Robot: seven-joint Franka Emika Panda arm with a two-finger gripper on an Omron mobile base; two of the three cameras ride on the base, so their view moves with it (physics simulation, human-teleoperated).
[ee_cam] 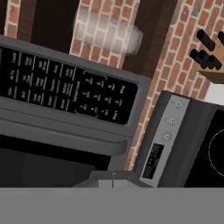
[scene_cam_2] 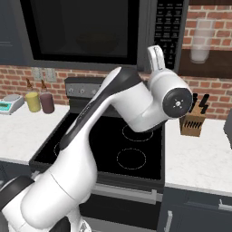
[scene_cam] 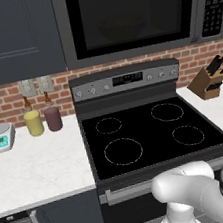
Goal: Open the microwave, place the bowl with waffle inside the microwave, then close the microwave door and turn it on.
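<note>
Microwave door [scene_cam: 132,17] is seen shut; a faint bowl outline [scene_cam: 122,31] behind the glass is judged to be the loaded bowl. Step in hand is judged: the start press. Gripper [scene_cam_2: 155,58] is raised with its fingers closed on nothing, close in front of the keypad strip [ee_cam: 65,89]. Microwave [scene_cam_2: 81,31] body lies ahead of the hand, stove [scene_cam: 149,133] well below. The closed tips should be lined up squarely on the start key and pressed lightly, so neighbouring keys are not touched.
</note>
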